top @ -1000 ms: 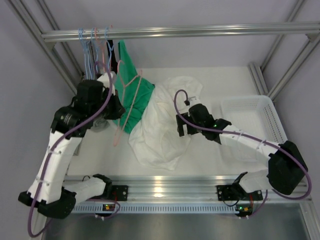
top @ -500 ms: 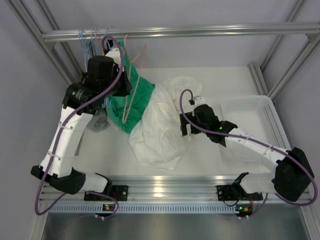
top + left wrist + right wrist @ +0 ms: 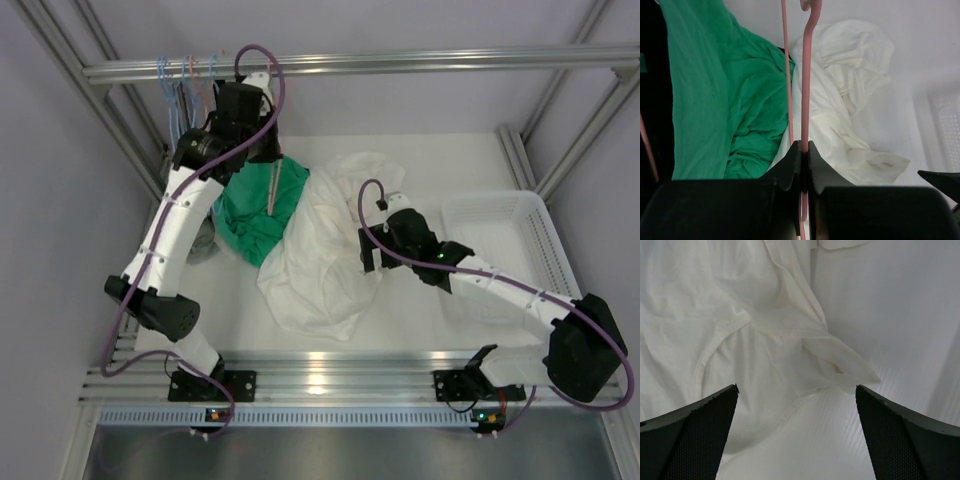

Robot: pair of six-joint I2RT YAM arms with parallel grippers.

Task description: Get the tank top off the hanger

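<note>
The white tank top (image 3: 318, 255) lies crumpled on the table, off the hanger. The thin pink hanger (image 3: 272, 190) hangs in the air over the green garment (image 3: 258, 215), and my left gripper (image 3: 267, 157) is shut on it near the back rail. In the left wrist view the jaws (image 3: 805, 150) pinch the pink hanger (image 3: 806, 75), with the tank top (image 3: 850, 100) below and to the right. My right gripper (image 3: 370, 250) hovers open just over the tank top. Its wrist view shows wide-apart fingers (image 3: 796, 390) with the tank top (image 3: 740, 340) and bare table below them.
Light blue hangers (image 3: 172, 88) hang at the left end of the back rail (image 3: 400, 62). A white basket (image 3: 545, 225) stands at the right. A dark garment (image 3: 203, 243) lies left of the green one (image 3: 715, 100). Frame posts stand on both sides.
My left arm has lifted the pink hanger up and back toward the rail, away from the garments. The right gripper has opened slightly wider and shifted a little right over the tank top.
</note>
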